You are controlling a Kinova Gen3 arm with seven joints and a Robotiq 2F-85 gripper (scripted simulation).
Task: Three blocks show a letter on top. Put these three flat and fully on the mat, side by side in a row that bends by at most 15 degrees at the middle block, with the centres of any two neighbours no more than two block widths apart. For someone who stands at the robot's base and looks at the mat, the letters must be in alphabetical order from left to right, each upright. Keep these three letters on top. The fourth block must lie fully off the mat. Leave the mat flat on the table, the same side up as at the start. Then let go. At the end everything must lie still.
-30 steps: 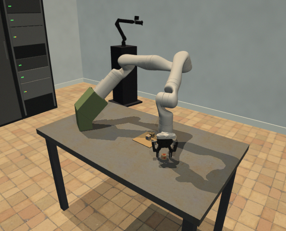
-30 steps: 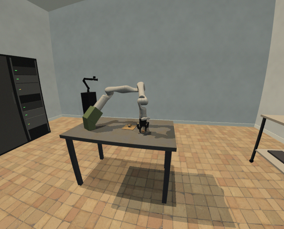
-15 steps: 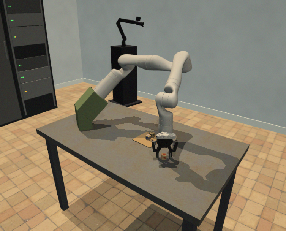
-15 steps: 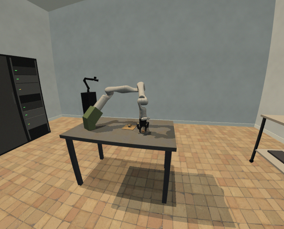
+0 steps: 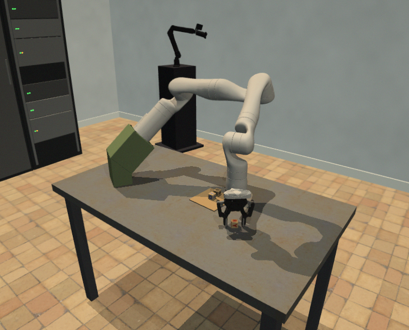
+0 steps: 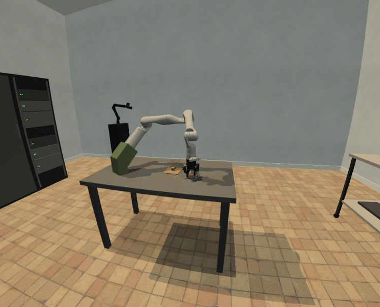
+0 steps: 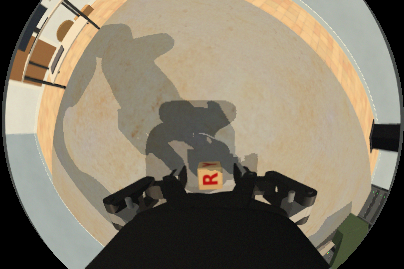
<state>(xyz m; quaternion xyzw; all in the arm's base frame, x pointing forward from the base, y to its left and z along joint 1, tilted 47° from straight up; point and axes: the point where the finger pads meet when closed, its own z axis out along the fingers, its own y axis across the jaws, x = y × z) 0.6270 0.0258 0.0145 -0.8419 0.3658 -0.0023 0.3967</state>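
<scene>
R block (image 5: 234, 222) sitting on table (image 5: 133, 216), off mat (image 5: 201, 201) at its 4 o'clock. Gripper (image 5: 234, 223) straddling block, fingers partly spread, gripping nothing. Two more blocks (image 5: 214, 194) resting on mat.

Blue-grey back wall (image 6: 216, 82) fills the upper frame, paler side walls at left and right edges, white baseboard along the bottom of it. Floor (image 6: 67, 264) is tan and orange brick-pattern tile. Dark server rack (image 6: 35, 132) with small green lights at left edge. Black pedestal (image 5: 177, 106) behind centre with a thin black camera arm (image 5: 183, 33) on top. Dark-legged grey-brown surface (image 6: 144, 188) mid-frame, casting a shadow on the tiles below. Beige shelf unit (image 6: 365, 156) with black legs at right edge.
</scene>
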